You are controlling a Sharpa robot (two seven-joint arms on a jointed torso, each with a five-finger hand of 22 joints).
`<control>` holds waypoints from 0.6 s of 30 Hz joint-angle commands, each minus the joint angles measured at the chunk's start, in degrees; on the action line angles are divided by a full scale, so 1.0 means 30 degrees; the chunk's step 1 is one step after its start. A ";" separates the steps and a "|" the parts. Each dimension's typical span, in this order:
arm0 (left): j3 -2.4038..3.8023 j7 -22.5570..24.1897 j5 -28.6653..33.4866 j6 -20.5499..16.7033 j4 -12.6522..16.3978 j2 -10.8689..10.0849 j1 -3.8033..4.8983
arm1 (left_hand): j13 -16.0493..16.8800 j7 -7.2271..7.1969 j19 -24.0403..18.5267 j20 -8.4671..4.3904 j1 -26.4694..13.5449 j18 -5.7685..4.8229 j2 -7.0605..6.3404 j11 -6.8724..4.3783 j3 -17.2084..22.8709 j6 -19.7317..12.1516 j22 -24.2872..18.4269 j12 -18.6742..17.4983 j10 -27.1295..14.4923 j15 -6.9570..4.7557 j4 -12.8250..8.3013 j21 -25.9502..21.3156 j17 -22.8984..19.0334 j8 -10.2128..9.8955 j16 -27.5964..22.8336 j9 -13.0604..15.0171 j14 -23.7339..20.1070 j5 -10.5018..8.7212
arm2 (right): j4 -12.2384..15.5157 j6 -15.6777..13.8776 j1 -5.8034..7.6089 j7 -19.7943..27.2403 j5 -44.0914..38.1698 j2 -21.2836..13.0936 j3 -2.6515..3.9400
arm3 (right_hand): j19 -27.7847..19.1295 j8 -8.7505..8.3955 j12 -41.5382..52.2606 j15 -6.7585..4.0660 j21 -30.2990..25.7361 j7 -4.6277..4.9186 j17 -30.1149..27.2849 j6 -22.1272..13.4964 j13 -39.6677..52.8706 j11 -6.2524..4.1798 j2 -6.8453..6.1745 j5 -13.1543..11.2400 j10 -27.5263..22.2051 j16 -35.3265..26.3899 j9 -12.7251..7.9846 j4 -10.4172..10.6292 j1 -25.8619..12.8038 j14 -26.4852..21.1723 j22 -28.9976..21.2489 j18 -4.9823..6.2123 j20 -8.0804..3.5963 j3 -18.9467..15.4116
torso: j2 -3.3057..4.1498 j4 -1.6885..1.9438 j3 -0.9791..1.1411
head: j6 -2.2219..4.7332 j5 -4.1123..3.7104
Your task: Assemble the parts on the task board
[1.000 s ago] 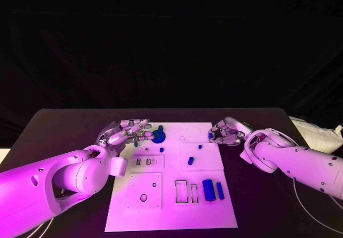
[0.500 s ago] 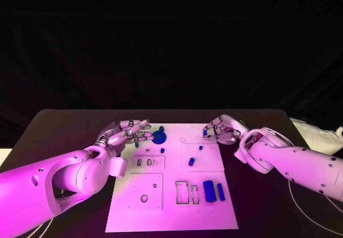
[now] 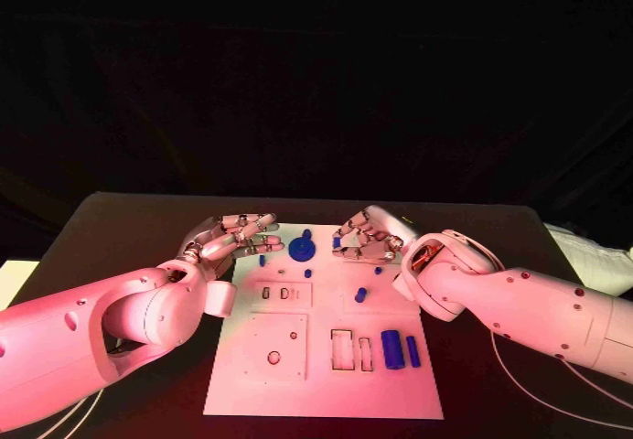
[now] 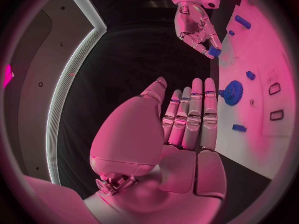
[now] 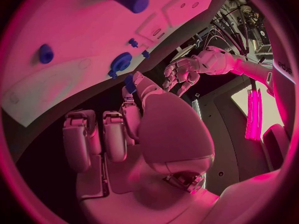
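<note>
One small blue part (image 4: 214, 51) is pinched in the right hand (image 3: 366, 235) over the far edge of the white board (image 3: 314, 384), near the blue gear (image 3: 305, 246). It looks light, rigid and slippery; grip its sides. Left hand (image 3: 232, 236) hovers beside the board, fingers spread, empty.

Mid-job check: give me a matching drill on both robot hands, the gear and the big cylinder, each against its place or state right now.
1. left robot hand
2. right robot hand
3. blue gear
4. large blue cylinder

A. pinches a small blue part
B. lies toward the near end of the board
C. fingers apart, holds nothing
D. sits on the board between the two hands

Pairs: 1-C, 2-A, 3-D, 4-B
</note>
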 commanded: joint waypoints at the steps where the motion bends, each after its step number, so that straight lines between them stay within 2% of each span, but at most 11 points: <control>1: 0.0013 0.0327 0.0270 0.0299 -0.0193 -0.0032 0.0010 | -0.0019 0.0059 0.0117 0.0057 0.0065 0.0183 0.0191 -0.0016 -0.0019 -0.0061 -0.0028 0.0007 -0.0052 -0.0001 -0.0136 -0.0126 0.0028 -0.0052 -0.0087 -0.0008 -0.0025 -0.0092 | 0.0271 0.0752 -0.0137 -0.2085 -0.2068 0.0513 -0.0140 | 0.1427 0.0082 -0.0171 -0.0142 0.0081 -0.0388 0.3309 0.0315 -0.0584 -0.0207 0.0168 0.0118 0.0093 0.0046 0.0012 -0.0123 0.0092 0.1600 0.3990 -0.0174 -0.0185 0.0134 | -0.0181 0.0181 -0.0169 | -0.0215 0.0165; 6: 0.0014 0.0450 0.0414 0.0255 -0.0447 -0.0135 0.0015 | -0.0019 0.0055 0.0117 0.0057 0.0075 0.0182 0.0195 -0.0018 -0.0015 -0.0061 -0.0030 0.0008 -0.0051 0.0000 -0.0148 -0.0129 0.0032 -0.0051 -0.0092 -0.0007 -0.0028 -0.0090 | 0.0459 0.0951 -0.0402 -0.2951 -0.2900 0.1333 -0.0465 | 0.1412 0.0035 -0.0334 -0.0133 0.0067 -0.0349 0.3198 0.0256 -0.0681 -0.0182 0.0139 0.0092 0.0031 -0.0007 -0.0002 -0.0132 0.0026 0.1576 0.3962 -0.0168 -0.0190 0.0131 | -0.0259 0.0300 -0.0275 | -0.0406 0.0275; 7: 0.0014 0.0469 0.0427 0.0241 -0.0481 -0.0150 0.0016 | -0.0018 0.0052 0.0115 0.0058 0.0082 0.0182 0.0197 -0.0021 -0.0011 -0.0060 -0.0031 0.0009 -0.0049 0.0001 -0.0158 -0.0132 0.0034 -0.0050 -0.0097 -0.0007 -0.0032 -0.0090 | 0.0469 0.0977 -0.0450 -0.3084 -0.3078 0.1483 -0.0531 | 0.1409 0.0027 -0.0355 -0.0131 0.0065 -0.0343 0.3189 0.0247 -0.0692 -0.0178 0.0138 0.0088 0.0023 -0.0011 -0.0005 -0.0131 0.0012 0.1574 0.3957 -0.0167 -0.0190 0.0131 | -0.0234 0.0267 -0.0247 | -0.0401 0.0322; 9: 0.0015 0.0496 0.0442 0.0224 -0.0519 -0.0173 0.0017 | -0.0017 0.0045 0.0111 0.0059 0.0092 0.0180 0.0201 -0.0025 -0.0007 -0.0056 -0.0034 0.0013 -0.0044 0.0004 -0.0174 -0.0140 0.0037 -0.0047 -0.0109 -0.0006 -0.0044 -0.0089 | 0.0470 0.1041 -0.0532 -0.3295 -0.3352 0.1724 -0.0646 | 0.1404 0.0013 -0.0391 -0.0127 0.0060 -0.0333 0.3173 0.0231 -0.0713 -0.0170 0.0136 0.0081 0.0009 -0.0019 -0.0009 -0.0128 -0.0012 0.1571 0.3948 -0.0165 -0.0190 0.0131 | -0.0245 0.0310 -0.0269 | -0.0439 0.0379; 12: 0.0016 0.0520 0.0457 0.0213 -0.0538 -0.0194 0.0018 | -0.0016 0.0039 0.0106 0.0060 0.0099 0.0179 0.0204 -0.0028 -0.0003 -0.0052 -0.0037 0.0015 -0.0039 0.0008 -0.0185 -0.0146 0.0038 -0.0044 -0.0119 -0.0004 -0.0055 -0.0088 | 0.0392 0.1145 -0.0659 -0.3579 -0.3618 0.2084 -0.0800 | 0.1406 -0.0006 -0.0413 -0.0119 0.0061 -0.0320 0.3148 0.0211 -0.0723 -0.0158 0.0124 0.0067 0.0001 -0.0032 -0.0015 -0.0122 -0.0057 0.1566 0.3950 -0.0166 -0.0188 0.0125 | -0.0219 0.0284 -0.0251 | -0.0474 0.0440; 18: 0.0016 0.0522 0.0467 0.0208 -0.0536 -0.0197 0.0021 | -0.0015 0.0035 0.0099 0.0062 0.0103 0.0177 0.0206 -0.0028 -0.0001 -0.0049 -0.0041 0.0018 -0.0035 0.0009 -0.0198 -0.0154 0.0040 -0.0042 -0.0132 -0.0003 -0.0069 -0.0088 | 0.0138 0.1369 -0.0873 -0.3942 -0.3872 0.2656 -0.0972 | 0.1386 -0.0028 -0.0430 -0.0111 0.0043 -0.0304 0.3112 0.0191 -0.0729 -0.0143 0.0116 0.0055 -0.0004 -0.0050 -0.0021 -0.0107 -0.0123 0.1558 0.3913 -0.0157 -0.0184 0.0119 | -0.0177 0.0235 -0.0221 | -0.0567 0.0628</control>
